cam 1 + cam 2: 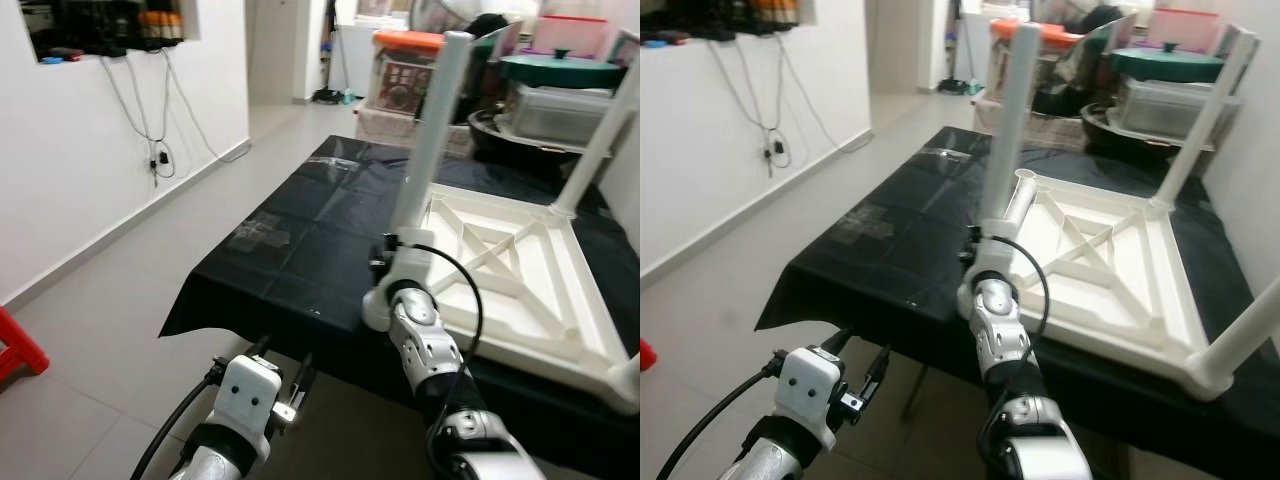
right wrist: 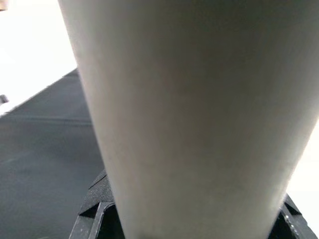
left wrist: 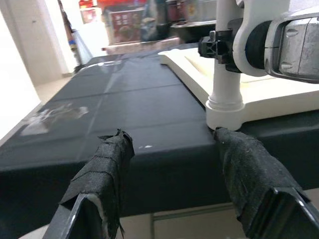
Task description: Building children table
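Fingers, right gripper [image 1: 392,252]: clamped on the white table leg [image 1: 428,140] low down, close to where it meets the tabletop — the leg stands upright.
Fingers, left gripper [image 3: 172,169]: spread apart, empty, held low at the near edge of the surface and aimed at the leg's base.
Tabletop [image 1: 520,290]: white, upside down on the black-covered surface [image 1: 300,240], ribs showing — more legs already upright at other corners.
Behind: storage bins [image 1: 405,70] and boxes.
Wall on the left: dangling cables [image 1: 150,120].
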Available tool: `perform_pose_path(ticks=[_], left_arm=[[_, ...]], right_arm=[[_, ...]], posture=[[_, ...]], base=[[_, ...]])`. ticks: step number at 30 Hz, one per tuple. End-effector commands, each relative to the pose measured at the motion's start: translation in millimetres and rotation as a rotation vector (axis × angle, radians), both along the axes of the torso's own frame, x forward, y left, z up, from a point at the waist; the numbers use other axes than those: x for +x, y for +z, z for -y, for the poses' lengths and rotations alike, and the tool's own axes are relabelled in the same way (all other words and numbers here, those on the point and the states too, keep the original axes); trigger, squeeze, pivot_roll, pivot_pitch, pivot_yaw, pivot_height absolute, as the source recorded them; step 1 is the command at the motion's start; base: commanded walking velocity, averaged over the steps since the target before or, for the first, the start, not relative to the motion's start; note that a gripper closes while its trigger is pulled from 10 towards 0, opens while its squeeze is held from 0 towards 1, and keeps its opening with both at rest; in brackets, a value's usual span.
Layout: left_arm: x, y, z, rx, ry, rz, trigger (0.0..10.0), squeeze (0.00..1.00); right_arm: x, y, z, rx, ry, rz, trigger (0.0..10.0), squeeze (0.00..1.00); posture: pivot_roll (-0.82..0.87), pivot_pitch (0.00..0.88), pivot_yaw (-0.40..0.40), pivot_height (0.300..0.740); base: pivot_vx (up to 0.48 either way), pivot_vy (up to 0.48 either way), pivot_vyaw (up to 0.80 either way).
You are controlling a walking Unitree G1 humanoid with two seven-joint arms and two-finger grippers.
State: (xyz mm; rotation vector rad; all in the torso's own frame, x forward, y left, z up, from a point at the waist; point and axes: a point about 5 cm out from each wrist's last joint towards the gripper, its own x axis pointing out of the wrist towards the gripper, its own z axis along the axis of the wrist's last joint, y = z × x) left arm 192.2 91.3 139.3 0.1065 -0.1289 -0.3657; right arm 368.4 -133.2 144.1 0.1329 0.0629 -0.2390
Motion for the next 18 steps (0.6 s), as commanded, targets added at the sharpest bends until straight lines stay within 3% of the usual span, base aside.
perform_pose_path(ticks=[1, 2, 3, 4, 7, 8, 10, 11, 12, 13, 14, 15, 18], left_arm=[[0.5, -2, 1.5, 0.006, -0.007, -0.003, 10.0, 0.00], [0.5, -2, 1.5, 0.006, -0.007, -0.003, 10.0, 0.00], [0.7, -2, 1.5, 0.008, -0.007, -0.003, 10.0, 0.00], [1.0, -2, 1.4, 0.009, -0.008, -0.004, 10.0, 0.00], [1.2, -2, 1.2, 0.009, -0.007, -0.005, 10.0, 0.00], [1.2, -2, 1.2, 0.010, -0.007, -0.005, 10.0, 0.00], [1.2, -2, 1.2, 0.010, -0.007, -0.005, 10.0, 0.00], [1.3, -2, 1.1, 0.010, -0.007, -0.005, 10.0, 0.00], [1.2, -2, 1.0, 0.010, -0.007, -0.006, 10.0, 0.00], [1.2, -2, 1.0, 0.010, -0.007, -0.006, 10.0, 0.00], [1.1, -2, 1.0, 0.009, -0.007, -0.006, 10.0, 0.00], [1.1, -2, 1.0, 0.009, -0.007, -0.006, 10.0, 0.00], [1.2, -2, 1.1, 0.009, -0.008, -0.007, 10.0, 0.00]], right_arm=[[-4.3, 1, 4.0, 0.044, -0.095, -0.015, 0.0, 0.00], [-4.3, 1, 4.0, 0.044, -0.095, -0.015, 0.0, 0.00], [-6.6, -1, -6.2, 0.070, -0.099, -0.023, 0.0, 0.00], [-6.3, -2, -19.2, 0.099, -0.044, -0.008, 10.0, 0.00], [-4.9, -2, -30.2, 0.114, 0.040, 0.030, 10.0, 0.00], [-4.1, -2, -37.6, 0.127, 0.117, 0.066, 10.0, 0.31], [-4.1, -2, -37.6, 0.127, 0.117, 0.066, 10.0, 0.31], [-3.5, -2, -39.2, 0.110, 0.158, 0.091, 10.0, 1.00], [-1.5, -2, -37.0, 0.102, 0.173, 0.101, 10.0, 0.93], [-1.5, -2, -37.0, 0.102, 0.173, 0.101, 10.0, 0.93], [2.5, 1, -35.8, 0.130, 0.244, 0.122, 10.0, 0.00], [2.5, 1, -35.8, 0.130, 0.244, 0.122, 10.0, 0.00], [11.1, 11, -32.0, 0.222, 0.578, 0.152, 10.0, 0.00]], posture=[[0.14, 0.000, -0.089, 0.740], [0.14, 0.000, -0.089, 0.740], [0.14, 0.000, -0.086, 0.740], [0.14, 0.000, -0.088, 0.740], [0.14, 0.000, -0.087, 0.740], [0.14, 0.000, -0.087, 0.740], [0.14, 0.000, -0.087, 0.740], [0.14, 0.000, -0.087, 0.740], [0.14, 0.000, -0.086, 0.740], [0.14, 0.000, -0.086, 0.740], [0.14, 0.000, -0.086, 0.740], [0.14, 0.000, -0.086, 0.740], [0.14, 0.000, -0.083, 0.740]], base=[[0.000, 0.000, 0.00], [0.000, 0.000, 0.00], [0.000, 0.000, 0.00], [0.000, 0.000, 0.00], [0.000, 0.000, 0.00], [0.000, 0.000, 0.00], [0.000, 0.000, 0.00], [0.000, 0.000, 0.00], [0.000, 0.000, 0.00], [0.000, 0.000, 0.00], [0.000, 0.000, 0.00], [0.000, 0.000, 0.00], [0.000, 0.000, 0.00]])
